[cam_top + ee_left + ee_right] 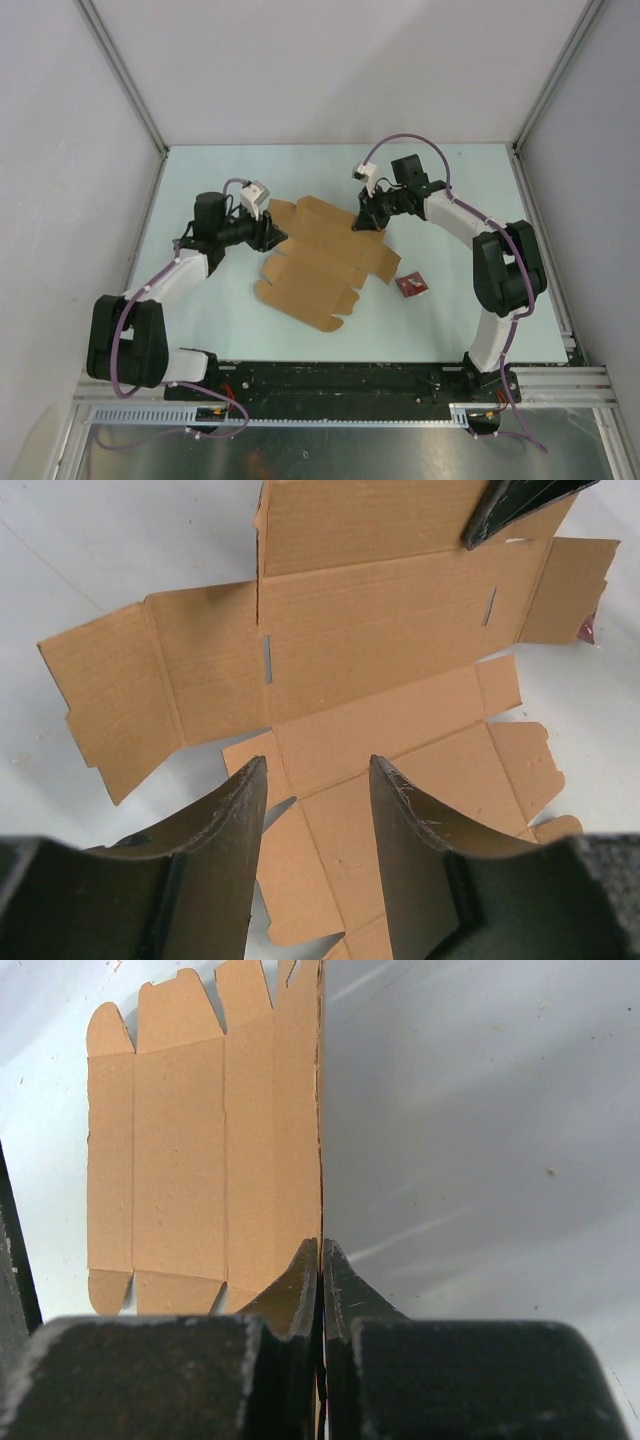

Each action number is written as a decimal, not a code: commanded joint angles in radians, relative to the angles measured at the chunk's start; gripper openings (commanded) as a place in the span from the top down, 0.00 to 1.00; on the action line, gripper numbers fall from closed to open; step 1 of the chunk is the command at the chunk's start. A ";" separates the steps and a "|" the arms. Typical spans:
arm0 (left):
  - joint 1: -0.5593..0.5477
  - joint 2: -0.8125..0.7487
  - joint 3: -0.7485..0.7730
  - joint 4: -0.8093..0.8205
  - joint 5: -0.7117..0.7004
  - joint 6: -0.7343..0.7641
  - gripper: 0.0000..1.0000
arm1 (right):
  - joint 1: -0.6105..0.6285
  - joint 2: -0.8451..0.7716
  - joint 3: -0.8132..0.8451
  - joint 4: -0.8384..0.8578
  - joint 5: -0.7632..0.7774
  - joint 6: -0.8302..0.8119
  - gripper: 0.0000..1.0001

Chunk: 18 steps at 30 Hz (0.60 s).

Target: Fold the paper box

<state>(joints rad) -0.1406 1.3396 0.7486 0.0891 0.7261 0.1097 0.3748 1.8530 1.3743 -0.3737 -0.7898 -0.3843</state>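
Note:
The paper box (pixel 320 265) is a flat brown die-cut cardboard sheet lying in the middle of the table. My left gripper (pixel 272 238) is open at the sheet's left edge; in the left wrist view its fingers (pixel 315 765) hover apart over a flap of the sheet (pixel 370 630), holding nothing. My right gripper (pixel 368 222) is at the sheet's far right edge. In the right wrist view it (pixel 321 1245) is shut on the thin edge of a cardboard panel (pixel 180 1150). A right finger (pixel 510 505) shows at the top of the left wrist view.
A small red square packet (pixel 411 285) lies on the table just right of the sheet, its edge visible in the left wrist view (pixel 588 630). The pale table (pixel 450 180) is enclosed by white walls with metal posts at the back corners.

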 commanded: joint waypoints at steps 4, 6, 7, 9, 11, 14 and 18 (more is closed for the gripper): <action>-0.030 0.120 0.046 -0.028 -0.097 0.053 0.49 | -0.002 -0.046 0.002 0.025 -0.012 0.013 1.00; -0.037 0.145 0.064 -0.038 -0.140 0.050 0.48 | -0.007 -0.046 0.002 0.022 -0.019 0.010 1.00; -0.037 0.157 0.069 -0.040 -0.143 0.048 0.48 | -0.008 -0.049 0.002 0.021 -0.020 0.010 1.00; -0.037 0.162 0.077 -0.042 -0.157 0.047 0.48 | -0.011 -0.049 0.002 0.019 -0.029 0.009 1.00; -0.037 0.170 0.083 -0.042 -0.160 0.041 0.47 | -0.014 -0.049 0.002 0.019 -0.037 0.005 1.00; -0.040 0.185 0.098 -0.043 -0.185 0.028 0.45 | -0.014 -0.051 0.002 0.010 -0.049 0.001 1.00; -0.042 0.202 0.116 -0.043 -0.192 0.019 0.43 | -0.013 -0.054 0.002 -0.001 -0.066 -0.007 1.00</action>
<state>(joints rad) -0.1738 1.5238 0.8150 0.0383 0.5476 0.1234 0.3641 1.8530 1.3743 -0.3733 -0.8131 -0.3782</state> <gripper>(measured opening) 0.562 0.020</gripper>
